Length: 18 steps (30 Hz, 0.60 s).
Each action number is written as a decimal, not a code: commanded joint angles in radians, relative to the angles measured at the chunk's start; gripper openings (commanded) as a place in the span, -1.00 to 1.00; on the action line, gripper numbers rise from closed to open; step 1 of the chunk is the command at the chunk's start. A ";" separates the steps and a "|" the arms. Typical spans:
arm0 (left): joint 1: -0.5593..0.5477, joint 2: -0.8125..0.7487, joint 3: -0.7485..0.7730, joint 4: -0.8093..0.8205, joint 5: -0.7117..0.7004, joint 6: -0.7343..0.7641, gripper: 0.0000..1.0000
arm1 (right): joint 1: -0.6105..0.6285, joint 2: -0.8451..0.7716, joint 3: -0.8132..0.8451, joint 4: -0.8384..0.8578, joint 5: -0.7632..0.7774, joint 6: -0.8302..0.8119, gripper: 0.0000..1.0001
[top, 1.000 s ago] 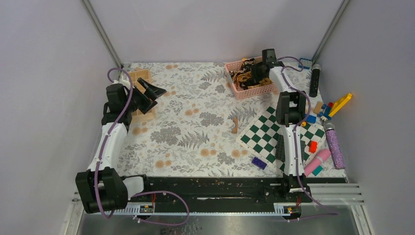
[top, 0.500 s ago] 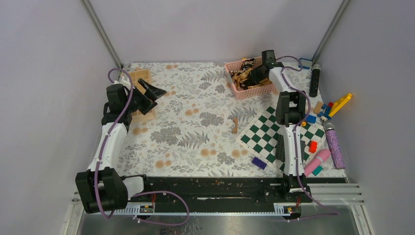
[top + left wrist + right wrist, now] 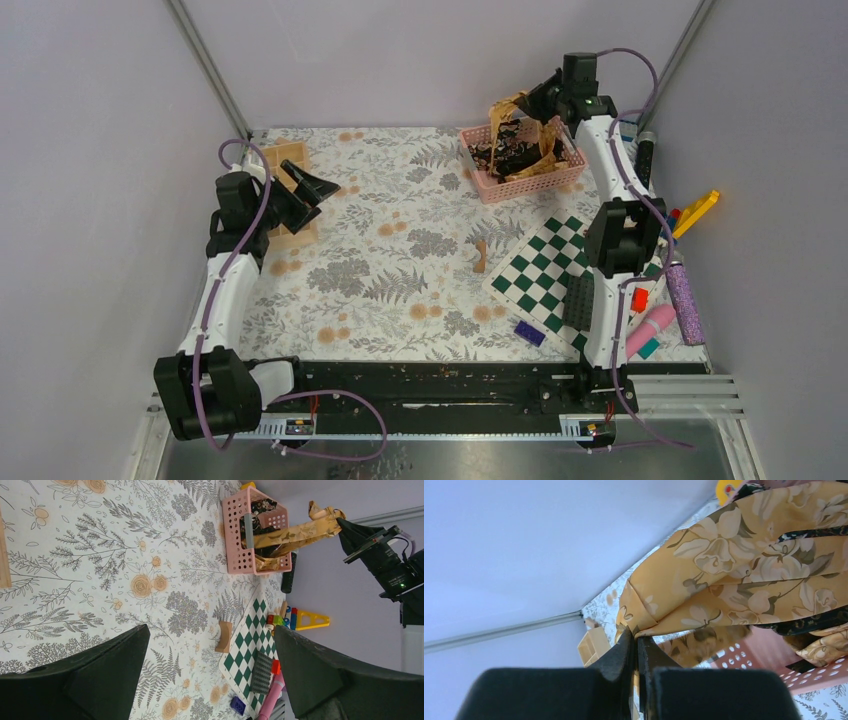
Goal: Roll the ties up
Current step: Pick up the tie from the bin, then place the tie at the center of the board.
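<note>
My right gripper (image 3: 530, 104) is shut on a fold of the golden-tan tie (image 3: 503, 110) and holds it raised above the pink basket (image 3: 527, 183) at the back right. The tie hangs in two strands down into the basket. In the right wrist view the tie (image 3: 744, 580) shows a pale flower print and is pinched between the fingertips (image 3: 636, 640). A dark tie (image 3: 512, 155) with small light prints lies in the basket. My left gripper (image 3: 325, 187) is open and empty at the back left, high over the floral cloth. From the left wrist view the lifted tie (image 3: 295, 532) shows far off.
A green-and-white checkered board (image 3: 550, 280) lies right of centre, with a grey plate, toy bricks (image 3: 685, 218), a pink marker (image 3: 648, 331) and a glittery tube (image 3: 683, 297) near it. A small wooden arch block (image 3: 481, 254) stands mid-table. A wooden tray lies by the left gripper.
My right gripper has risen out of the pink basket and moved back, pulling the golden-tan tie up with it. The left arm has not moved.
</note>
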 commanded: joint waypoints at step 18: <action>-0.051 -0.043 0.061 0.037 0.054 -0.005 0.98 | 0.087 -0.370 -0.347 0.128 -0.352 -0.188 -1.00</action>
